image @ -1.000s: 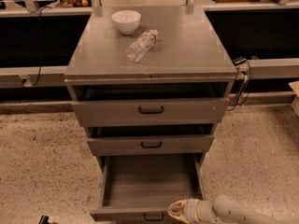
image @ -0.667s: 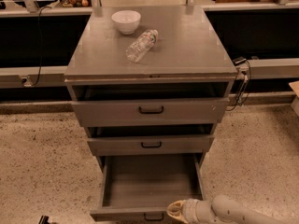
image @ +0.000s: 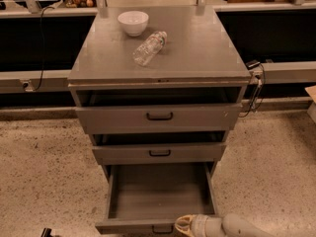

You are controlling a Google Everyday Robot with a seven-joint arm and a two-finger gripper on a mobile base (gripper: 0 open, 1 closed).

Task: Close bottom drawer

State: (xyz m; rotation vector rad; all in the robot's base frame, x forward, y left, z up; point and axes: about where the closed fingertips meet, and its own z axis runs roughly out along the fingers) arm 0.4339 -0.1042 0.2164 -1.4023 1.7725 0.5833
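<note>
The bottom drawer [image: 158, 190] is the lowest of three grey cabinet drawers and stands pulled far out, its plain grey interior bare. Its low front panel [image: 133, 226] runs along the bottom of the view, with a small dark handle [image: 162, 229] at centre. My gripper [image: 181, 225] comes in from the lower right on a pale arm [image: 232, 227]. Its yellowish tip sits at the front panel just right of the handle, seemingly touching it.
The middle drawer [image: 159, 153] and the tall top drawer [image: 159, 116] stand slightly out. On the cabinet top [image: 197, 48] are a white bowl [image: 133, 22] and a plastic bottle [image: 149, 47] lying on its side. A cable [image: 256, 90] hangs at the right. Speckled floor surrounds the cabinet.
</note>
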